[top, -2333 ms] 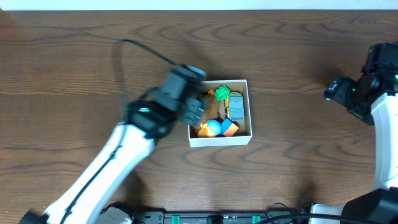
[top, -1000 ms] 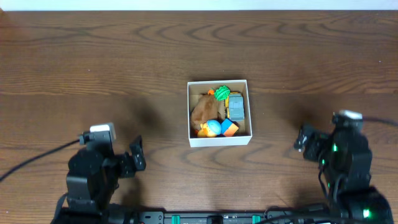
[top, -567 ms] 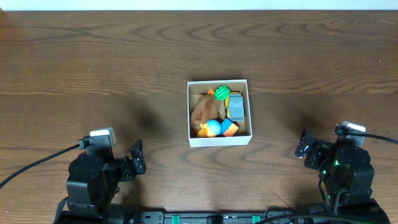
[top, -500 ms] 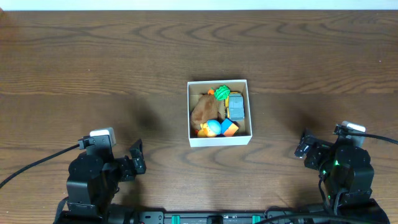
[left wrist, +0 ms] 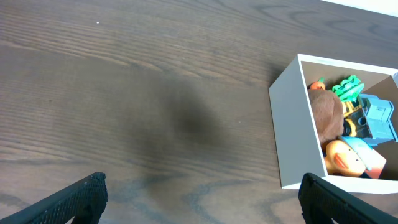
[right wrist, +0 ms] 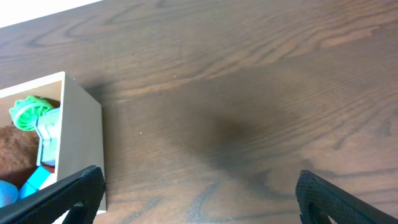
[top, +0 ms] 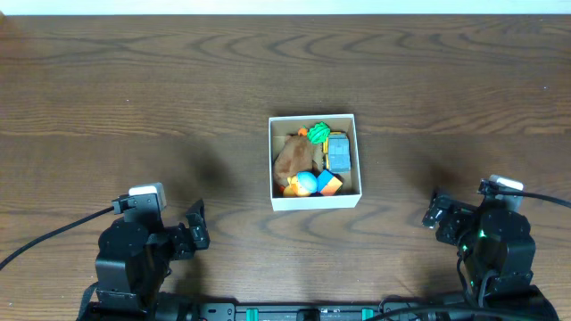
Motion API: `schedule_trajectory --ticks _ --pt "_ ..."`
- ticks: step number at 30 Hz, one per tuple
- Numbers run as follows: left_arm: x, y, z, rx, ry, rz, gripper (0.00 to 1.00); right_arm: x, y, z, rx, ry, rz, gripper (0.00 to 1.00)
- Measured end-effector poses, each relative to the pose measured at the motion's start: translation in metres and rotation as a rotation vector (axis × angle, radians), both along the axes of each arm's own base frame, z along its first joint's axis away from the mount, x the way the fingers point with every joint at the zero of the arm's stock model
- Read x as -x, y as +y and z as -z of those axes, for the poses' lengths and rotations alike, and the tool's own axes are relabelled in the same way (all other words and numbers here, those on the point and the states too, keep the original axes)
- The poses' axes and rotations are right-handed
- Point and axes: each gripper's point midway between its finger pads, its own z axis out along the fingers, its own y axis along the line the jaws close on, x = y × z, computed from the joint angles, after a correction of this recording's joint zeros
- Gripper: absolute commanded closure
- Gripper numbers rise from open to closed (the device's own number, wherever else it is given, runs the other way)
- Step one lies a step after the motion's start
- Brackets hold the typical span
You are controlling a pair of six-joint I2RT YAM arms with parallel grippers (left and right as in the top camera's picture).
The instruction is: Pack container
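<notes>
The container [top: 314, 202] is a square white-walled box at the table's middle. It holds a brown plush toy [top: 290, 156], a green toy [top: 318, 133], a blue and yellow toy vehicle, a yellow and blue toy duck and an orange piece [top: 331, 185]. It also shows in the left wrist view [left wrist: 297, 137] and the right wrist view [right wrist: 79, 143]. My left gripper [top: 197, 227] is open and empty near the front left edge, well clear of the box. My right gripper [top: 434, 210] is open and empty at the front right. Both sets of fingertips [left wrist: 84, 196] [right wrist: 323, 193] stand wide apart over bare wood.
A dark wooden table [top: 134, 89] lies all around the box. A black cable [top: 53, 232] runs from the left arm toward the left edge. Another cable [top: 544, 198] leads off to the right.
Both arms have moved to the front edge of the table. The left gripper left the box, whose toys lie inside. In the last half second nothing moves.
</notes>
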Motion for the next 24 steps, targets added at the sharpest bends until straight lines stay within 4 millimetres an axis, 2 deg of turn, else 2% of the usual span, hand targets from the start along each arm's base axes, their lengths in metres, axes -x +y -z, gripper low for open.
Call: schedule_trajectory --ticks 7,10,16,24 --pt "0.000 0.000 0.000 0.000 0.000 0.000 0.02 0.003 0.005 -0.011 0.016 -0.195 -0.067 0.01" --pt "0.000 0.000 0.000 0.001 0.001 0.001 0.02 0.000 0.009 -0.005 0.032 -0.299 -0.106 0.01" --pt "0.000 -0.001 0.000 0.002 0.001 0.002 0.02 -0.022 0.019 0.007 0.049 -0.474 -0.167 0.01" --pt "0.000 -0.001 0.001 0.002 0.002 0.002 0.02 -0.036 0.025 0.027 0.146 -0.536 -0.231 0.01"
